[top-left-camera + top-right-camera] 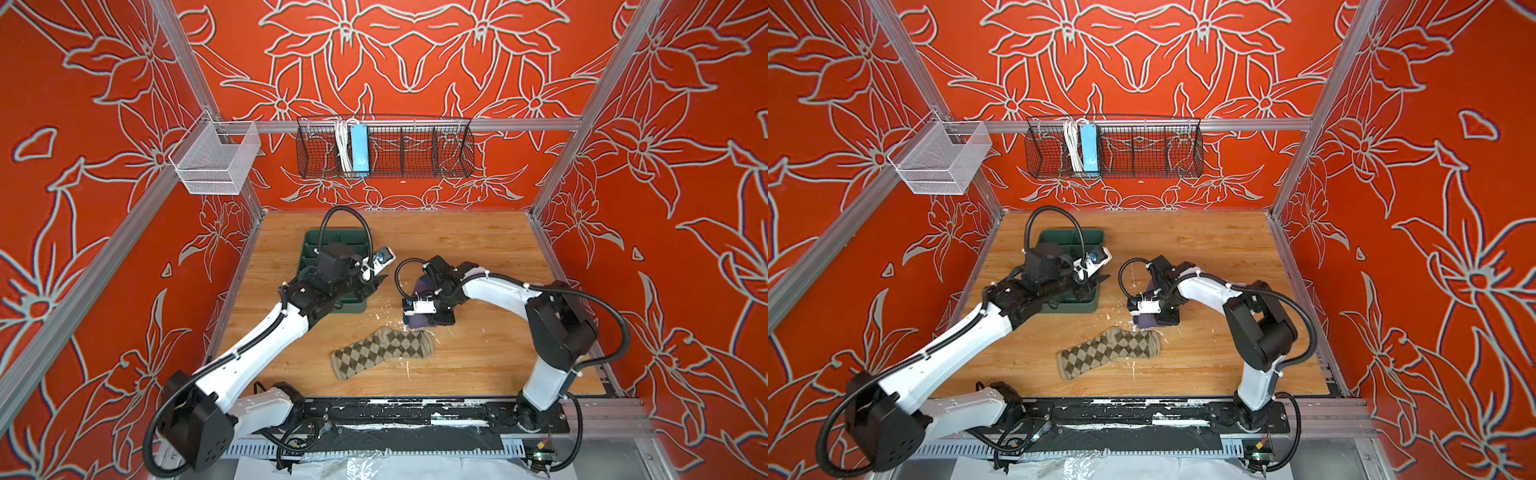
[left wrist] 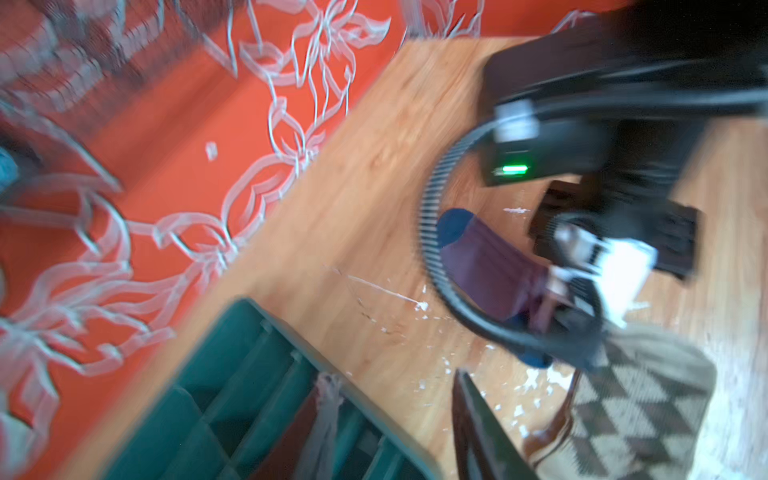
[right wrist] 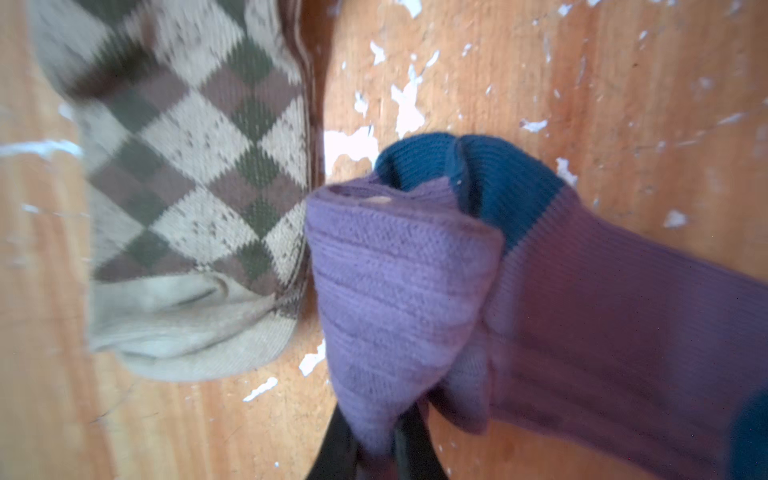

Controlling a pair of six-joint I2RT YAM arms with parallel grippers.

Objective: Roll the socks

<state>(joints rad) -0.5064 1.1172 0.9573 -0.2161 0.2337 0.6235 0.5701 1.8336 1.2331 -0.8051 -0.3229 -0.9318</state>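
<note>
- Pinching the purple sock (image 3: pixel 395 270) tight in the right gripper (image 3: pixel 376 451), just beside the argyle sock (image 1: pixel 382 351).
- Hovering with the left gripper (image 1: pixel 379 283) at the tray (image 1: pixel 328 239) edge; can't tell finger spread.

The purple sock (image 1: pixel 417 322) lies mostly hidden under the right hand (image 3: pixel 371 451), whose fingers (image 3: pixel 330 451) vanish into fabric and run off the wrist view's edge, while beside the left hand (image 2: pixel 517 386) the green tray (image 2: pixel 232 374) and argyle sock (image 2: pixel 636 399) are smeared with blur and cropped.
</note>
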